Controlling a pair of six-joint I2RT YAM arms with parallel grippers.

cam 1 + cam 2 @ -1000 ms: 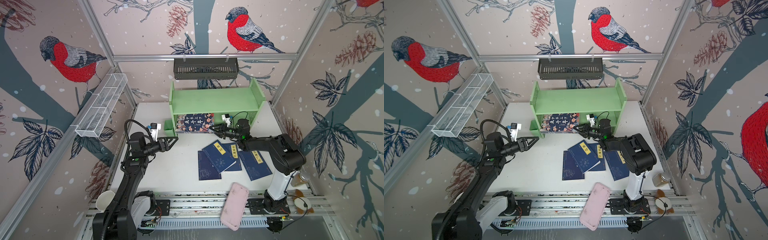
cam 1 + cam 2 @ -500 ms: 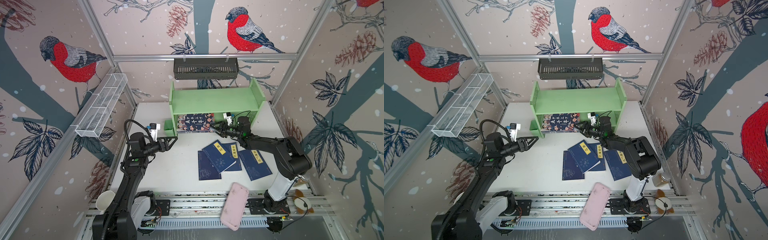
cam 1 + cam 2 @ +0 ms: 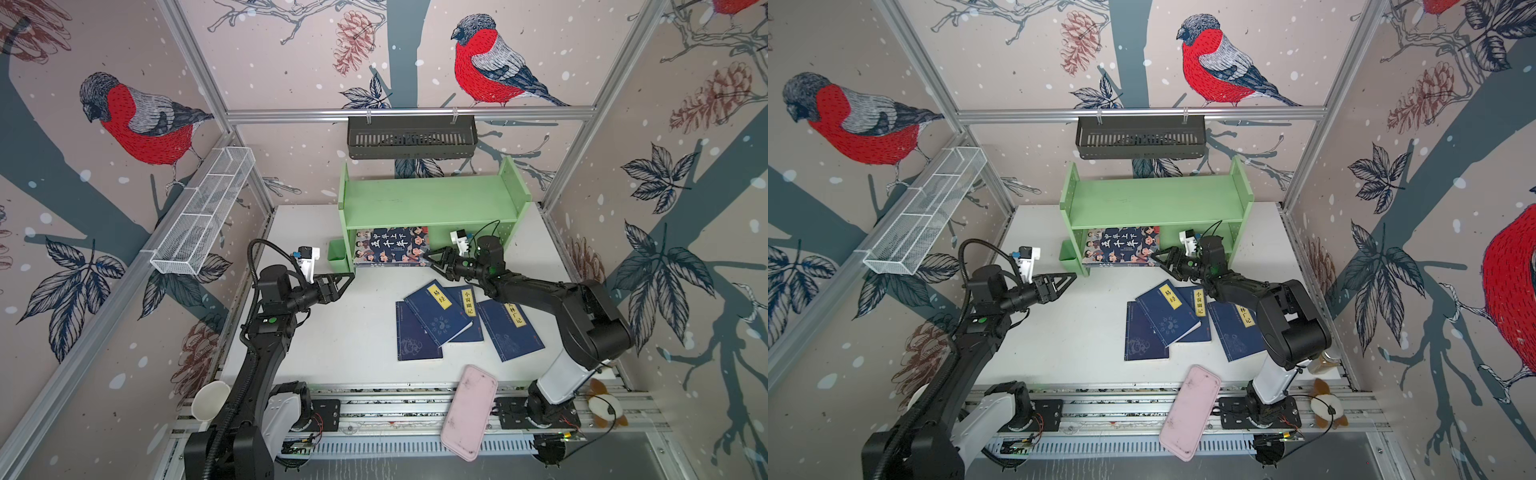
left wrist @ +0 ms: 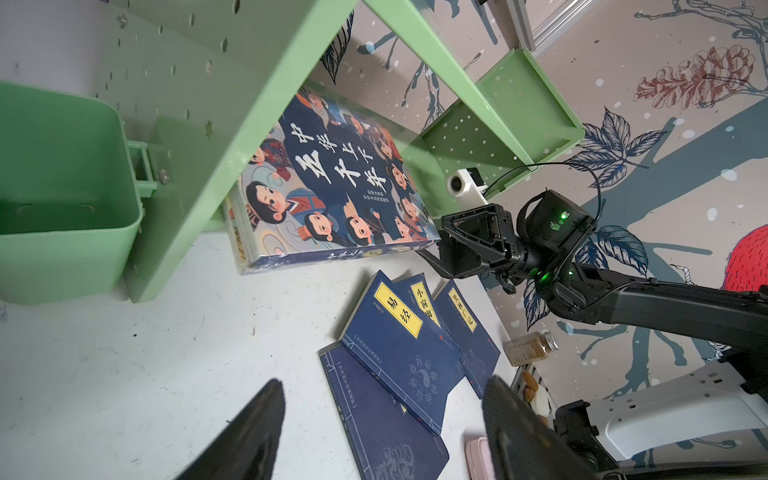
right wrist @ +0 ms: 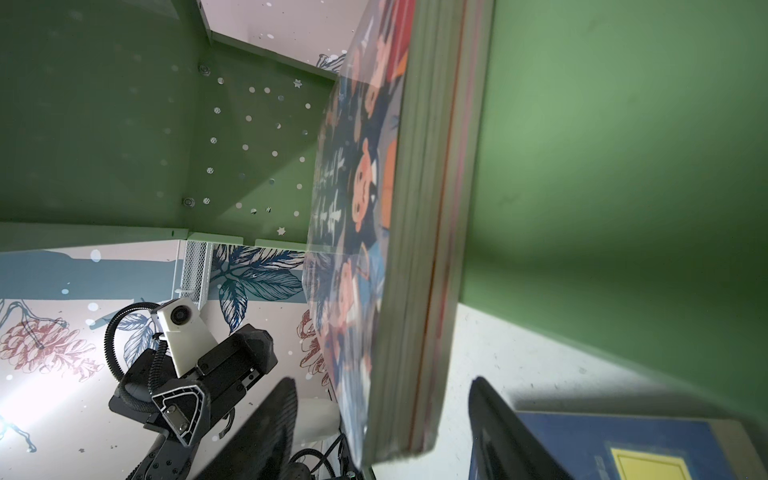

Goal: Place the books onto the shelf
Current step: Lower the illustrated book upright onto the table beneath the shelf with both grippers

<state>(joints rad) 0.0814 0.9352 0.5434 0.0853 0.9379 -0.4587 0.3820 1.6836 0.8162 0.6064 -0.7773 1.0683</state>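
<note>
Right fingers [image 5: 266,432] apart around 五千年 book [image 5: 415,249]

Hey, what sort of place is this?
Probably a robot test cell: two arms on a base rail, an aluminium frame with bird-print panels, and a staged table with a green shelf.

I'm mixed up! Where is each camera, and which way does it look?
Both top views: high up, looking down on table, shelf, books, left pincer, right pincer.
Left wrist: behind left pincer, facing shelf and books; both pincers show.
Right wrist: behind right pincer, close to cartoon book; both pincers show.
All four share the cartoon book.
</note>
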